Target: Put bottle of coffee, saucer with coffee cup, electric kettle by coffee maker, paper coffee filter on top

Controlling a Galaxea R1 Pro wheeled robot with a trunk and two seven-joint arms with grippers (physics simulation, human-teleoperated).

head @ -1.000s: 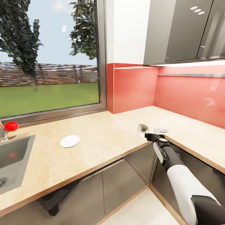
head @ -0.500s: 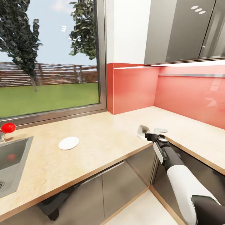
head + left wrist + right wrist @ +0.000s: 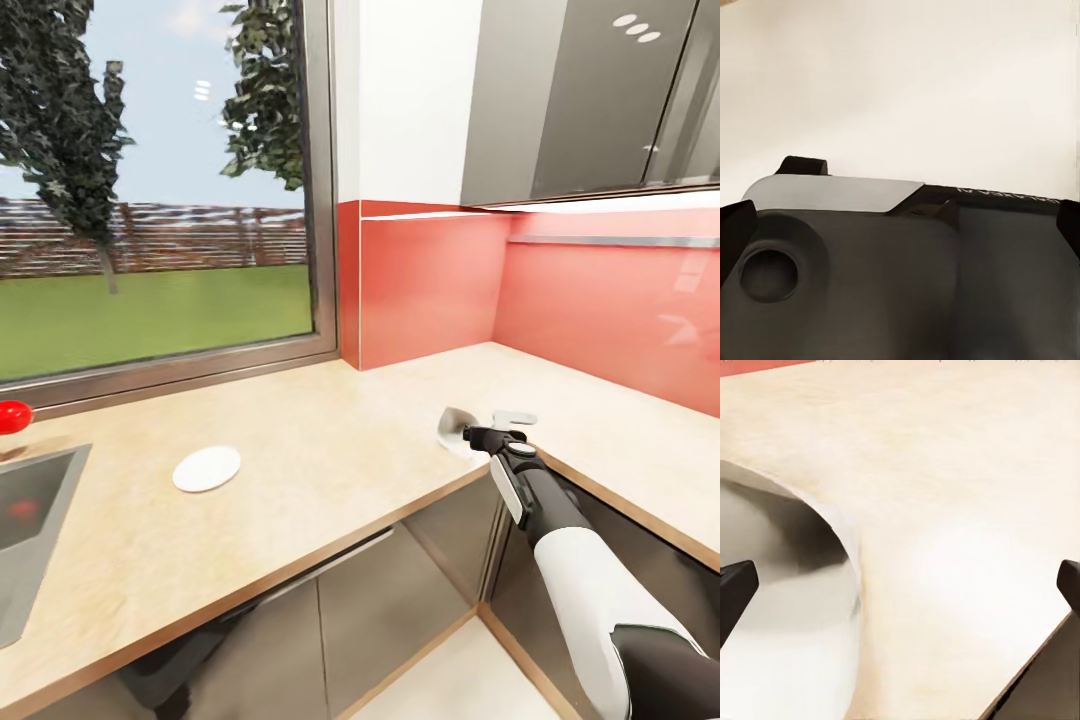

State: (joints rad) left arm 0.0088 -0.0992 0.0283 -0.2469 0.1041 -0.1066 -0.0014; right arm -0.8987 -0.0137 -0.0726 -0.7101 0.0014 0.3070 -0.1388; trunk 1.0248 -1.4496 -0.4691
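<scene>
At the countertop (image 3: 330,440) corner, the right gripper (image 3: 468,436) is open at the coffee cup (image 3: 455,423), well apart from the saucer (image 3: 207,468); a loose pinch could tip it.

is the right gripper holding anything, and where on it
The right gripper holds nothing: it is open at the rim of the coffee cup, which rests on the countertop with the mouth turned sideways; the exact contact is hard to see.

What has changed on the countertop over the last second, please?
Mostly the camera: the view has swung right, sliding the saucer and sink leftward in the picture. The right claw stays at the coffee cup near the countertop's edge; neither has visibly moved.
</scene>
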